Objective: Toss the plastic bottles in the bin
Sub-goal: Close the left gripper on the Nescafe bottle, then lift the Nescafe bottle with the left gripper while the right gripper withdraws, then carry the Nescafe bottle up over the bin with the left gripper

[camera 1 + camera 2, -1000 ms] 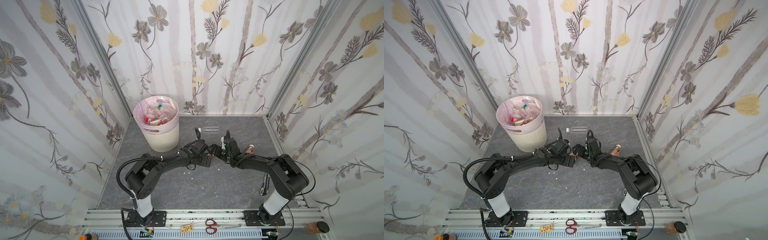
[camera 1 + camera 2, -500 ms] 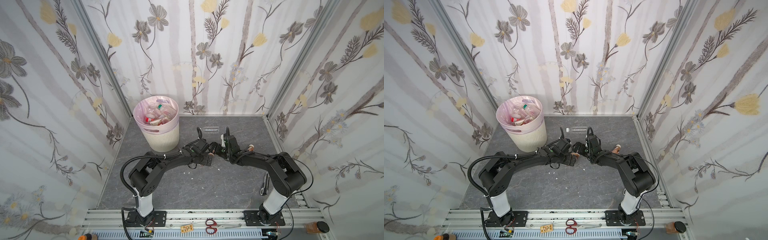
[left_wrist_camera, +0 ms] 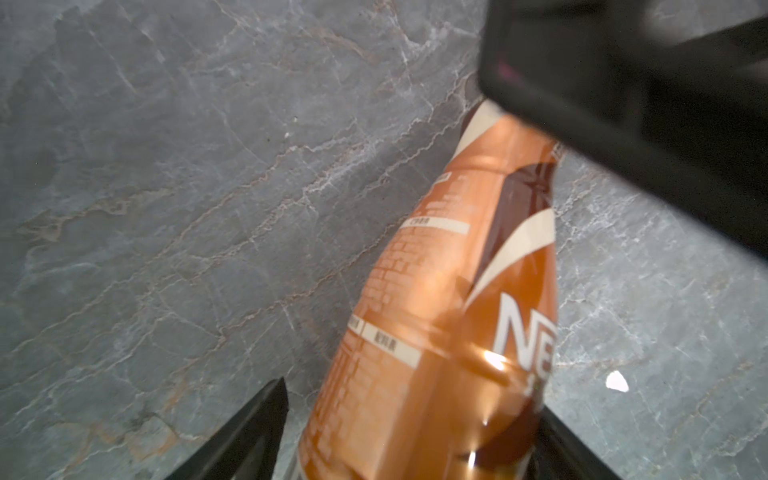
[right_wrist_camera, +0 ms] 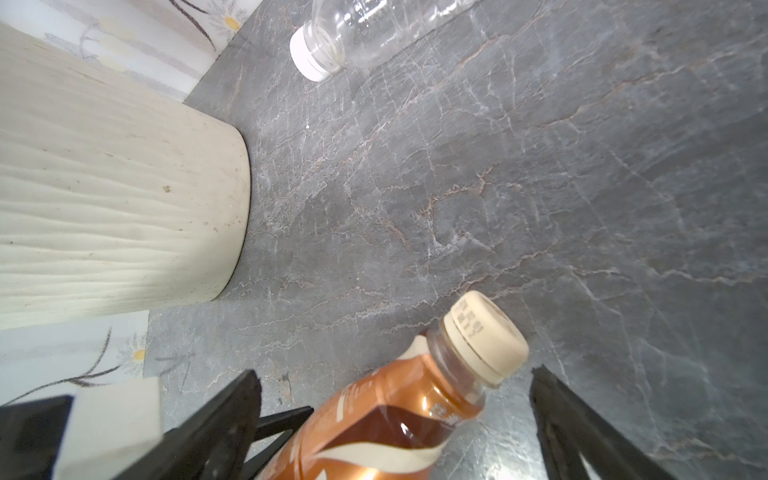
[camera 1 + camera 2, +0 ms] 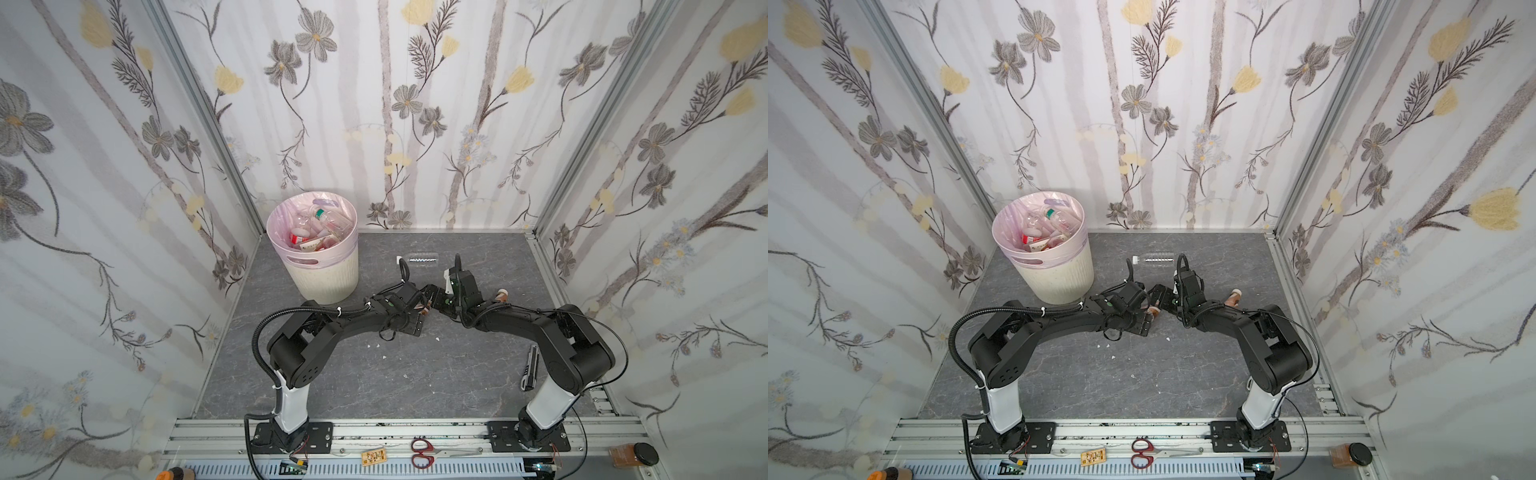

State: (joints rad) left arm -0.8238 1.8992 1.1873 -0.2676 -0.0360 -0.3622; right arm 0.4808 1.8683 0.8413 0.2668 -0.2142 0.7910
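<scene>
Straddling a copper-labelled drink bottle (image 3: 436, 332) at the middle of the tabletop (image 5: 374, 374), the left end effector (image 3: 415, 407) stands open, a gap showing at one finger, while the right end effector (image 4: 395, 374) gapes wide around its neck. With neither clamped, an off-centre squeeze could squirt the glossy bottle sideways, short of the nearby bin (image 5: 320, 278).

I work in a robot lab's mock-up room, not a home: flowered wallpaper panels (image 5: 415, 124) on aluminium posts (image 5: 199, 109) box in my marble-print bench (image 5: 415, 374) behind the slotted rail (image 5: 395, 430). My arm bases (image 5: 291, 434) bolt to that rail, and scissors (image 5: 422, 452) lie on it.
</scene>
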